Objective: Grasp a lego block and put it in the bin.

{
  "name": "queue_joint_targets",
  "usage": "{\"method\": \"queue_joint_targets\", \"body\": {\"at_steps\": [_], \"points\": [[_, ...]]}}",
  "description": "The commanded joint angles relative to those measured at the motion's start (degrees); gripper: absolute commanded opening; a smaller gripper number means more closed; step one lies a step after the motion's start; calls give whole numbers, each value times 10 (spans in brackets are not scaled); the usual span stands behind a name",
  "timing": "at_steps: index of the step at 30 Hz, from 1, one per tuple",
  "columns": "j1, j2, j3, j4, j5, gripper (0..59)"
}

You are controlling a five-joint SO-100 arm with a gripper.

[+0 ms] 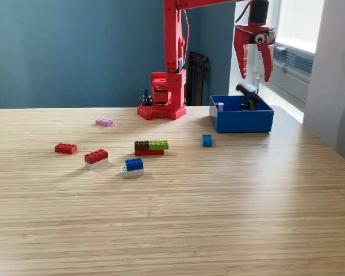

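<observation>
Wooden table [218, 218], blue bin [241, 122] upright, long axis left-right, gripper [254, 73] above, jaws apart, empty.

On the wooden worktop [230, 218] the red arm's base [163, 98] stands at twelve o'clock, and its tool [257, 72] hangs jaws parted and pointing down above the blue bin [244, 122] at about one o'clock. Inside the bin a dark piece [246, 88] and a small white one [219, 106] show. Loose bricks lie nearer: pink [104, 122] at eleven, red [65, 148] at nine, red-on-white [96, 158], blue-on-white [132, 167], a brown, green and red cluster [150, 148] mid-worktop, and a small blue one [207, 140] just before the bin.
</observation>
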Motion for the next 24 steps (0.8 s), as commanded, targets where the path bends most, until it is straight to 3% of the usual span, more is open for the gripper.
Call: {"method": "queue_joint_targets", "body": {"at_steps": [1,6,10,13,17,24], "points": [[1,25,-6,12,-4,298],[18,25,-11,12,-6,285],[62,25,-22,12,-8,238],[128,25,-28,11,-8,160],[258,25,-31,11,-14,13],[517,25,-25,7,-59,1]]}}
